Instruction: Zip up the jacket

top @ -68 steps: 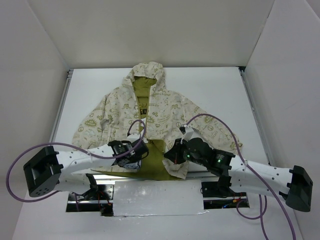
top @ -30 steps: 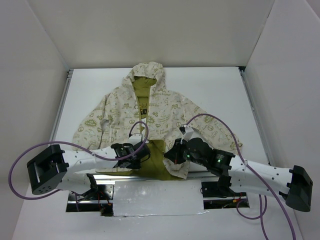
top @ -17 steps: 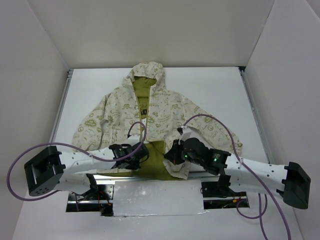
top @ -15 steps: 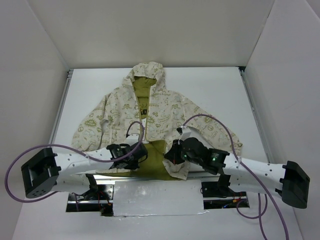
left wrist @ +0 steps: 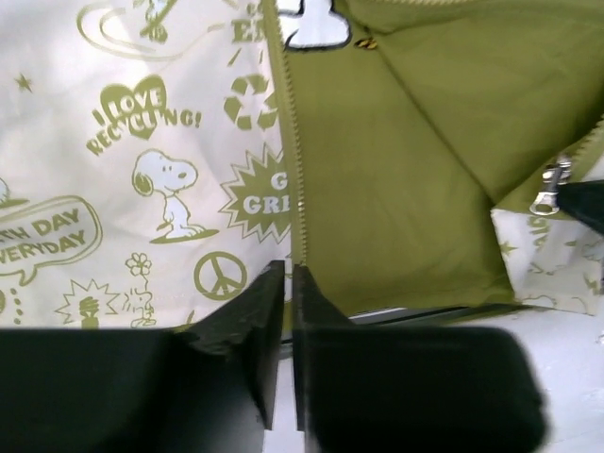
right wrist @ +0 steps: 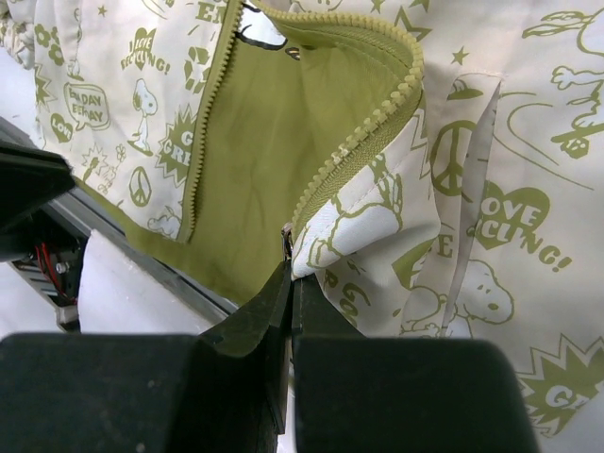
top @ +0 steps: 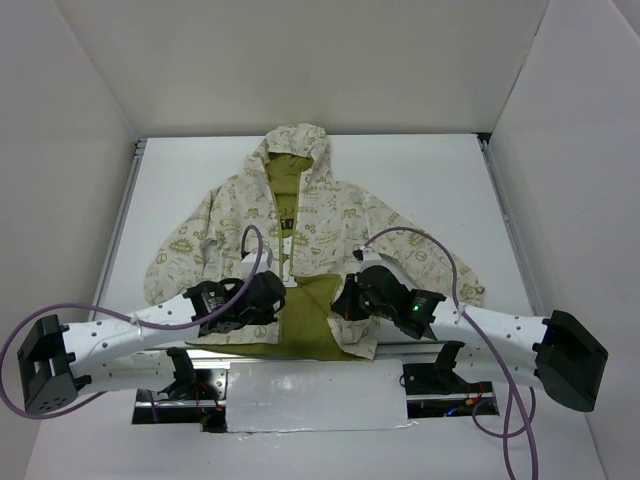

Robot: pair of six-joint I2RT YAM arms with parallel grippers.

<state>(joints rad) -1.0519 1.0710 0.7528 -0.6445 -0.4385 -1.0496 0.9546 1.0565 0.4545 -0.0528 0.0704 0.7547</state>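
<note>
The cream jacket (top: pixel 330 215) with olive doodle prints lies flat with its hood at the far end and its front open at the bottom over olive cloth. My left gripper (top: pixel 272 300) (left wrist: pixel 287 269) sits at the lower end of the left zipper edge (left wrist: pixel 298 170). Its jaws stand a thin slit apart, and whether they pinch the fabric is unclear. My right gripper (top: pixel 348 303) (right wrist: pixel 291 274) is shut on the lifted bottom corner of the right front panel (right wrist: pixel 359 226), just below the zipper teeth. A silver zipper pull (left wrist: pixel 550 187) hangs at that corner.
A silvery plate (top: pixel 310 395) and a metal rail run along the table's near edge, just below the jacket hem. White walls enclose the table on three sides. Purple cables (top: pixel 400 235) arch over both arms above the jacket's lower half.
My left arm has swung its elbow out to the left and the left gripper has edged up onto the left zipper edge. The right gripper keeps its hold and has shifted slightly forward.
</note>
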